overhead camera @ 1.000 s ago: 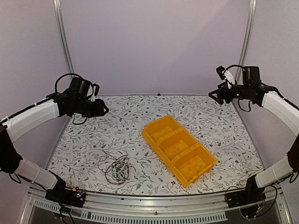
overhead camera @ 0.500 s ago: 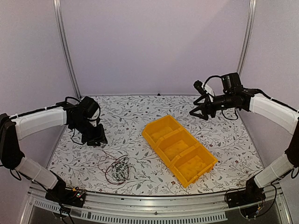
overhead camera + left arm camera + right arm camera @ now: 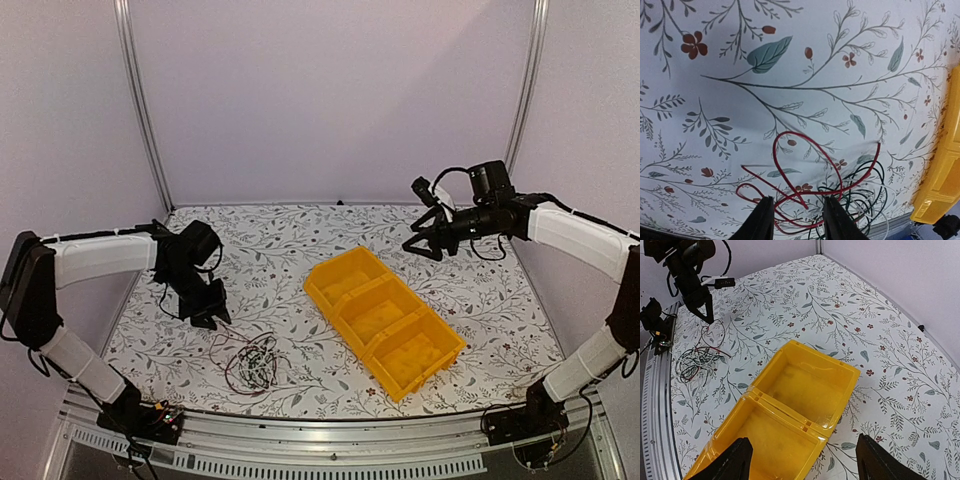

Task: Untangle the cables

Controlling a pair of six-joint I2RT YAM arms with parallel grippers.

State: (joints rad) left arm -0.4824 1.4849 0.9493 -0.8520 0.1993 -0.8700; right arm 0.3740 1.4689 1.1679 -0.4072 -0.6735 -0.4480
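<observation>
The left arm has dropped down from up high, and its end effector (image 3: 207, 312) now hangs low over the worktop (image 3: 290, 245), close behind the cables (image 3: 250, 362). The right arm has swung in from the far corner, and its end effector (image 3: 418, 243) now floats in the air behind the yellow bin (image 3: 385, 320).

The cables lie in one small messy heap near the front edge of the worktop. They sit to the left of the yellow bin and do not touch it. In the left wrist view, red loops stick out of the heap, and dark and white wires are mixed in behind them.

The left end effector's two fingers (image 3: 765, 220) are spread apart, with the red loops showing in the gap. They hold nothing. The right end effector is spread wide too, and it is empty and far from the heap.

I think this is the reaching step, and no wire has been pulled free yet. Next, the left end effector needs to go down onto one red loop, pinch only that wire, and pull it slowly away. The wires are very thin, so it must aim well
</observation>
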